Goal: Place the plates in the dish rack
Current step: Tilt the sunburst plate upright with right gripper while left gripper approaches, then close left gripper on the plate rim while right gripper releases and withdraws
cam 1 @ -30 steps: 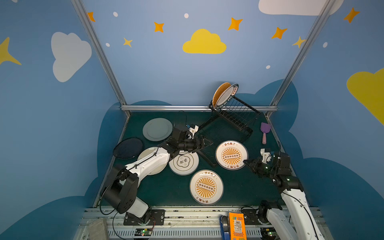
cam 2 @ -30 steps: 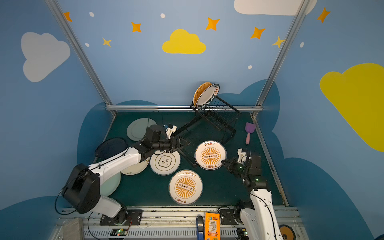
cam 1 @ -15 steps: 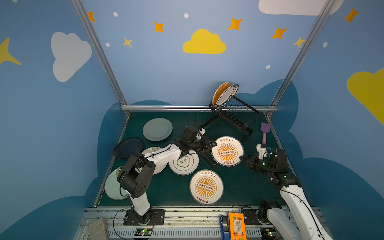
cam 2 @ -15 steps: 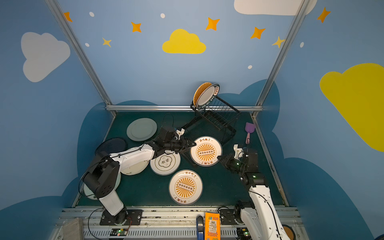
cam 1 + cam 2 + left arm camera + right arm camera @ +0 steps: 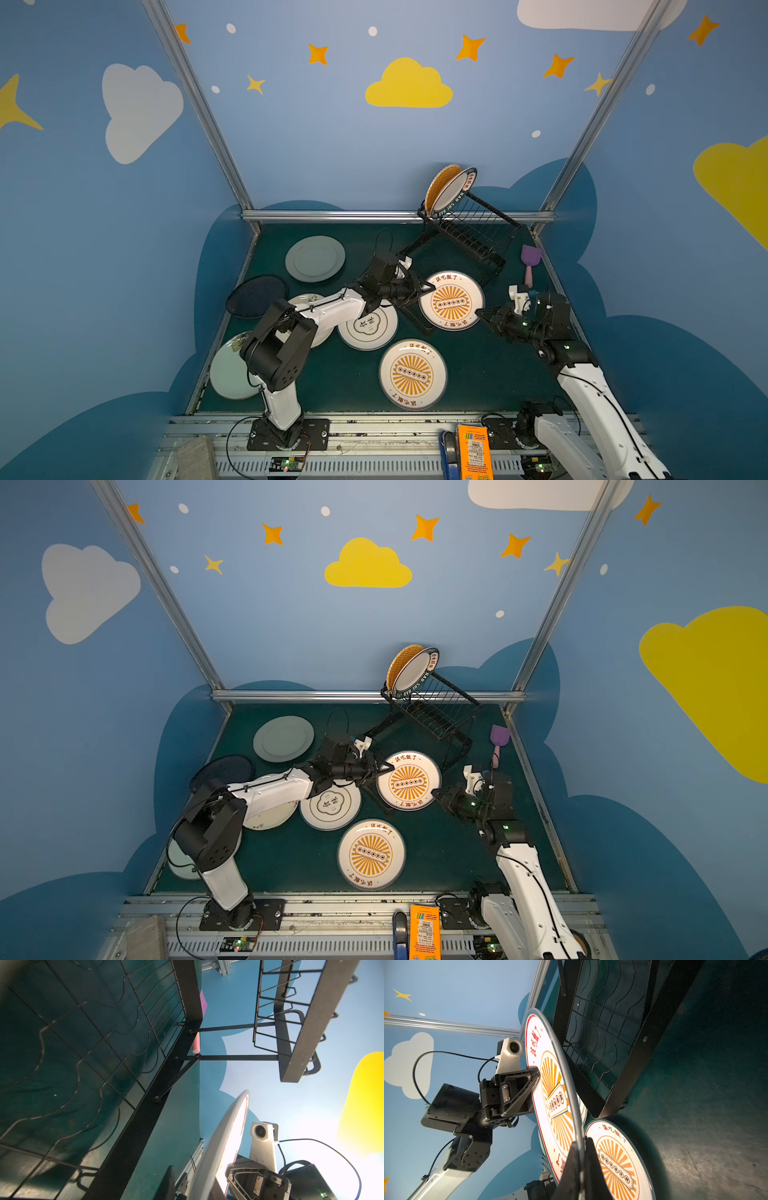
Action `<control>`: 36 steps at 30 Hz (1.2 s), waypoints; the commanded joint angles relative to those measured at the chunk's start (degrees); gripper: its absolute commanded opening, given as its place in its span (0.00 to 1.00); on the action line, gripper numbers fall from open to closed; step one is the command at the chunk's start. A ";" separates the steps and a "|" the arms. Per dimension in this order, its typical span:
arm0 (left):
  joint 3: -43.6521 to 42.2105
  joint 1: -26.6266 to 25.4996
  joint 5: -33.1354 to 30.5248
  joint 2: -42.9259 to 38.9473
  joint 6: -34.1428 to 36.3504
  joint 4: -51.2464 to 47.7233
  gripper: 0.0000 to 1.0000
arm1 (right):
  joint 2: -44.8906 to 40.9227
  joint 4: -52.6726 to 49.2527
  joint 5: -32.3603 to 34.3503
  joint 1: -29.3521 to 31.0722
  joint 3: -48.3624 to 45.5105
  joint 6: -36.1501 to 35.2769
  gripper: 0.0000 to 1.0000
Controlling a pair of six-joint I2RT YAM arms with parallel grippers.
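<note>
My right gripper [image 5: 581,1144] pinches the rim of the tilted sunburst plate [image 5: 554,1088]. My left gripper [image 5: 426,286] straddles the opposite rim; can't tell if it is clamped.

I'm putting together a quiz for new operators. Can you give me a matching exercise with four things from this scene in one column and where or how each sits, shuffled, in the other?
1. lettered-rim plate
2. grey-green plate
3. purple spatula
4. sunburst plate by the rack

A. lying flat at the back left of the table
B. tilted up, rim pinched in the right gripper
C. standing on edge in the dish rack
D. lying beside the table's right edge

Pairs: 1-C, 2-A, 3-D, 4-B
</note>
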 commanded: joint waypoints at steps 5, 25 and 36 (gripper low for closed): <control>-0.03 -0.21 2.17 0.45 -6.64 6.81 0.12 | 2.47 4.90 -2.05 1.56 3.69 -0.79 0.00; -9.84 6.55 -16.24 -22.75 -2.60 -8.94 0.04 | 7.22 5.39 -3.47 3.86 9.38 -6.00 0.80; 3.62 8.56 -33.74 -34.19 23.66 -28.71 0.04 | 8.37 8.14 -6.06 3.88 6.45 -8.81 0.87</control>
